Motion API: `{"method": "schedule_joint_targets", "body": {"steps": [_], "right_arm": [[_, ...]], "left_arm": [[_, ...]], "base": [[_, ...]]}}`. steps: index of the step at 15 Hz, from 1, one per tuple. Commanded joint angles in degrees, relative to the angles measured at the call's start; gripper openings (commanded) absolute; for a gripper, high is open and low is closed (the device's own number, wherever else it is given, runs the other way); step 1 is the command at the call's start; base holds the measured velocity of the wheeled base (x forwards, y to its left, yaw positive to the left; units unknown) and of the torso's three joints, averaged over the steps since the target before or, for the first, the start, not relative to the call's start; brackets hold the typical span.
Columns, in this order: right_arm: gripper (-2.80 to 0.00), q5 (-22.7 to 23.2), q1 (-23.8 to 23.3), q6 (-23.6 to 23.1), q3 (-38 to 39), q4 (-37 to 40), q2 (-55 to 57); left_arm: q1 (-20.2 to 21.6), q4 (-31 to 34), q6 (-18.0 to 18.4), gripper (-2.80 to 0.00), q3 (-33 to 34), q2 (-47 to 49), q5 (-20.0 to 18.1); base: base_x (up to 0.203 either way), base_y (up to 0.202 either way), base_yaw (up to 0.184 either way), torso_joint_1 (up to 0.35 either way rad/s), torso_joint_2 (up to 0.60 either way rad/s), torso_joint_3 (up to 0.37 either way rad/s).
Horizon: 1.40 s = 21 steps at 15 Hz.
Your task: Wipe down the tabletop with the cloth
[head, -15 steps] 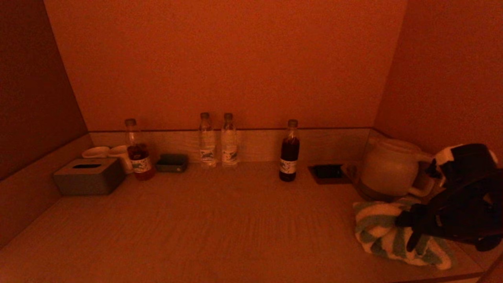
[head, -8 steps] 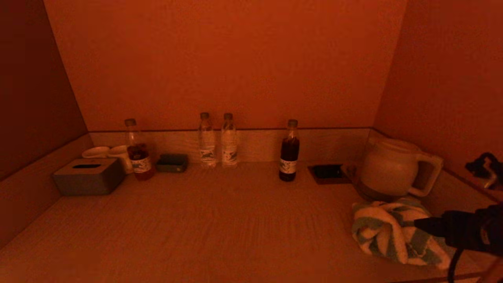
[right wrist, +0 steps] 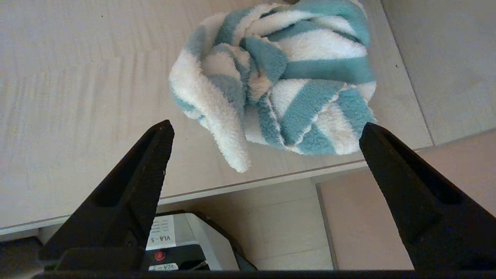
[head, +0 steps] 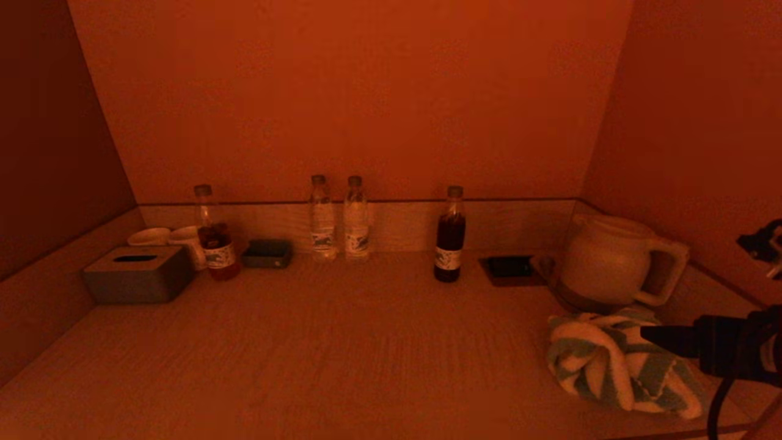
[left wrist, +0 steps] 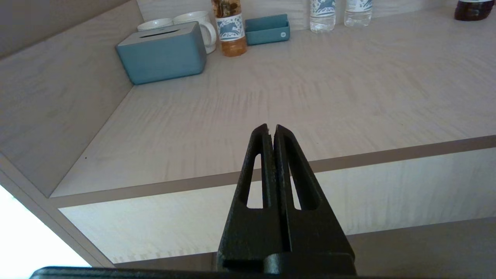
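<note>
The cloth [right wrist: 279, 81] is striped teal and white — fluffy bands twisting through its folds. The tabletop [left wrist: 310, 97] is pale wood with fine grey grain. At far left, the tissue box [left wrist: 162, 56] and small tray [left wrist: 267, 29] are muted blue, the two mugs [left wrist: 193, 21] white. Both grippers — left gripper [left wrist: 270, 130], right gripper [right wrist: 265, 133] — are matt black. The bottle labels [left wrist: 228, 29] are blue with white figures.

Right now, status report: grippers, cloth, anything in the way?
Right gripper open, just short of the cloth, not gripping. Left gripper shut, parked off the table's front edge. Cloth bunched at the near right corner, kettle close behind.
</note>
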Motion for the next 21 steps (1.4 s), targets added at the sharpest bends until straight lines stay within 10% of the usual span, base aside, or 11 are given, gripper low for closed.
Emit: {"method": "schedule_joint_targets", "body": {"steps": [1,6,7,21], "right_arm": [[0.00,6.29,0.07,-0.05,0.03,-1.26,1.73],[0.00,8.46,1.50,-0.30,2.14,-1.23,-3.28],[-2.80,8.44,2.15,-0.81,2.67,-1.04,-5.94],[-2.80,7.66,3.21,-5.79,7.70,4.50,-35.20]], "left_arm": [[0.02,-0.01,0.05,-2.80,0.00,0.00,-0.01],[-0.07,-0.01,0.05,-2.80,0.00,0.00,0.07],[0.02,-0.01,0.05,-2.80,0.00,0.00,0.07],[-0.07,-0.01,0.05,-2.80,0.00,0.00,0.05]], "base": [[0.000,0.000,0.000,0.000,0.00,0.000],[0.000,0.000,0.000,0.000,0.00,0.000],[0.000,0.000,0.000,0.000,0.00,0.000],[0.000,0.000,0.000,0.000,0.00,0.000]]}}
